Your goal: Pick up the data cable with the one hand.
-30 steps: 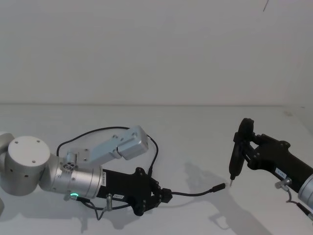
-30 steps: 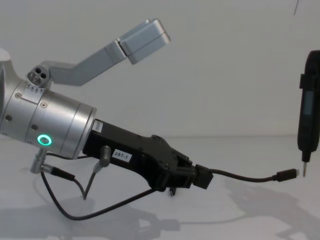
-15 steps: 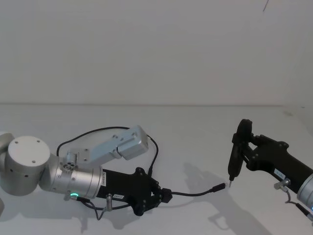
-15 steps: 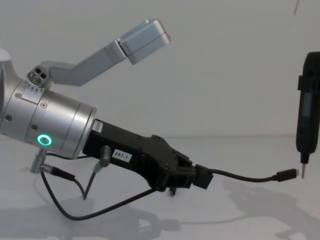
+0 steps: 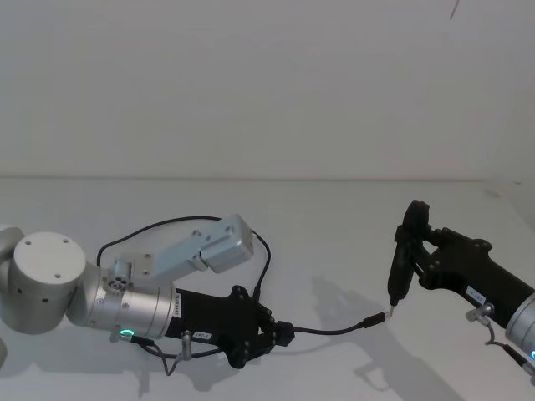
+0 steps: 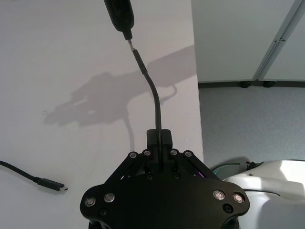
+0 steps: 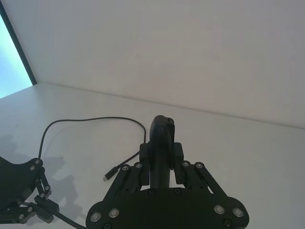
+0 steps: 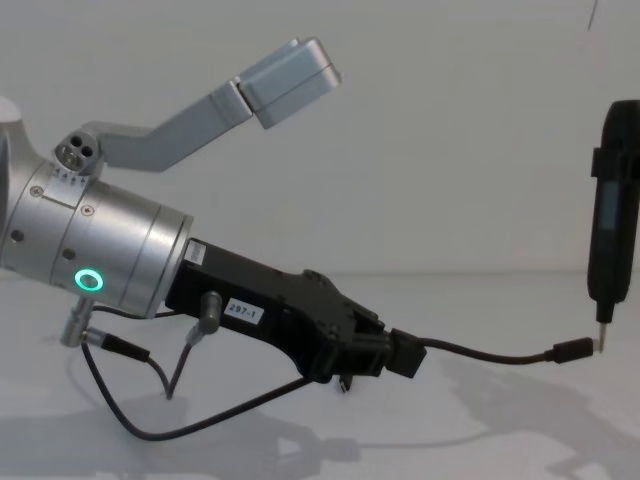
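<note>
The left gripper [image 8: 400,355] is clamped on the cable [image 8: 480,356], its jaws closed around the black lead a short way back from one plug, so that a free length arcs forward from the fingertips and ends at that plug [image 8: 572,350], held clear above the table [image 5: 334,251] as the chest view shows. In the left wrist view the same stretch runs straight out from between the jaws [image 6: 158,138] and bends toward the far end. Behind the grip the rest of the cable trails back on the table in a wide loop [image 5: 167,224] past the arm's silver wrist [image 5: 134,309], and its other plug [image 6: 50,184] lies flat on the surface, apart from the gripper. The right gripper [image 5: 418,242] stands at the right, closed on a slim dark tool [image 8: 610,230] held upright, whose thin metal tip [image 8: 601,338] sits just beside the raised plug, touching it or very nearly; which cannot be told. As a judgement, the grasp itself looks done and the step in hand is bringing the tool tip to the plug: one end is up, while most of the cable's length is on the table. The next move would call for holding the left arm still with the grip kept firm, since the hold is on a thin, flexible lead that could slip through the jaws, and for keeping the tool tip at the plug.
</note>
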Controlling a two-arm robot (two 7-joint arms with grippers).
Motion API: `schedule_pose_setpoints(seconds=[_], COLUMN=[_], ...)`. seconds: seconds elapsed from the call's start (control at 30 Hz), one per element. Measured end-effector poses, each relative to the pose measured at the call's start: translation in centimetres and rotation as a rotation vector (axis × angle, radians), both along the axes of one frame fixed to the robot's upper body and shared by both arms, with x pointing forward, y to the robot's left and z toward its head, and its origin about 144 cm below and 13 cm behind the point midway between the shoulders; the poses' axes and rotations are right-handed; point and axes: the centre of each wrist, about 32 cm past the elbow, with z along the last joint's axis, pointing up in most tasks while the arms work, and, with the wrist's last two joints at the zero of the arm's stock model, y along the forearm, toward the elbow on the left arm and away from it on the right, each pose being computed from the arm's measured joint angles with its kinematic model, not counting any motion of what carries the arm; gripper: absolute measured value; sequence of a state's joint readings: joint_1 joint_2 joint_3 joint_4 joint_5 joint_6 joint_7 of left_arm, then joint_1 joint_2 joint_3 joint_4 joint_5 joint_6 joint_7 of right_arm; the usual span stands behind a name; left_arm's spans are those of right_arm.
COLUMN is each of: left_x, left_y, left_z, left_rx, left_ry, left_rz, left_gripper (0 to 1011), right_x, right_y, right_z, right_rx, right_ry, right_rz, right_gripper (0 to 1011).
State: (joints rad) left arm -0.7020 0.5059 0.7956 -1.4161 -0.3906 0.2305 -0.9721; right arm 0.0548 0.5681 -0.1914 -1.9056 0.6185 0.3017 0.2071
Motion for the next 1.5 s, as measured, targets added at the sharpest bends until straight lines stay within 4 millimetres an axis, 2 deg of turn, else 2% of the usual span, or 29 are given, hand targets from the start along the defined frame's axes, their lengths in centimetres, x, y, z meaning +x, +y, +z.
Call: schedule_pose_setpoints(seconds=[1.5], left_x=[0.00], left_y=[0.01], left_z=[0.00], left_rx=[0.000], left_ry=[0.000], left_rz=[0.000], left_gripper=[43], right_x=[-0.07], right_y=[-0.22], right_z=[0.61], right_rx=[0.020], right_ry=[0.016], right_rz=[0.024], right_gripper=[279])
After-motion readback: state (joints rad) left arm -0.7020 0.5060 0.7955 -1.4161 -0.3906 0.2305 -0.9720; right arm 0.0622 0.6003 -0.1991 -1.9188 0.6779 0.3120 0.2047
